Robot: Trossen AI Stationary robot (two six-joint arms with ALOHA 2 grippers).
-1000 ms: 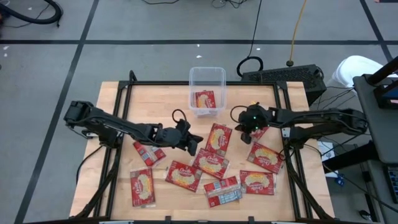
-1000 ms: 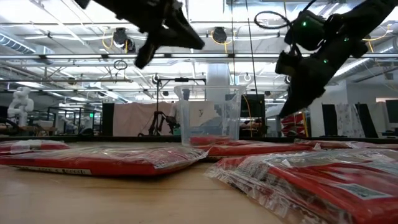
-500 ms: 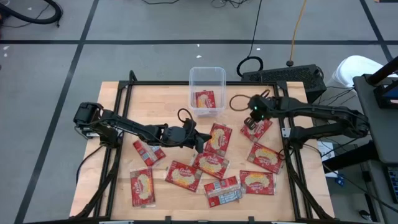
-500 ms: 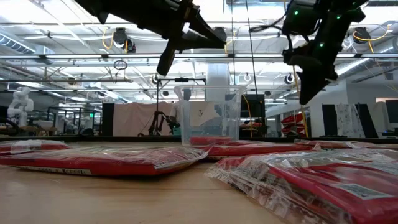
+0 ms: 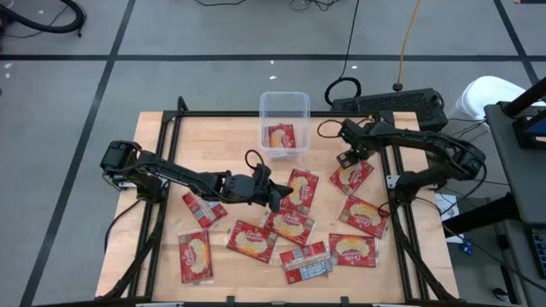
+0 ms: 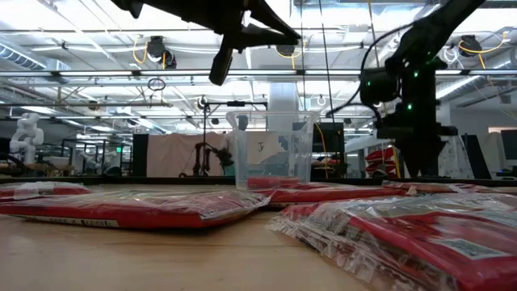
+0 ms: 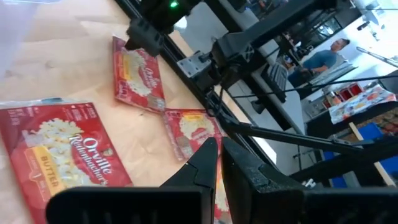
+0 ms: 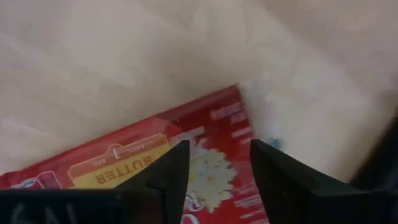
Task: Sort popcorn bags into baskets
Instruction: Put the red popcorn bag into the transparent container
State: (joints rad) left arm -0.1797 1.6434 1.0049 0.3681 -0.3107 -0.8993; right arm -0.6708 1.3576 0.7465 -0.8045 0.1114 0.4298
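One popcorn bag lies inside the clear basket.

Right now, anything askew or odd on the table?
Only one popcorn bag lies in the clear tub. The rest lie scattered at mixed angles, some overlapping, two bags face down. Nothing looks torn or spilled.
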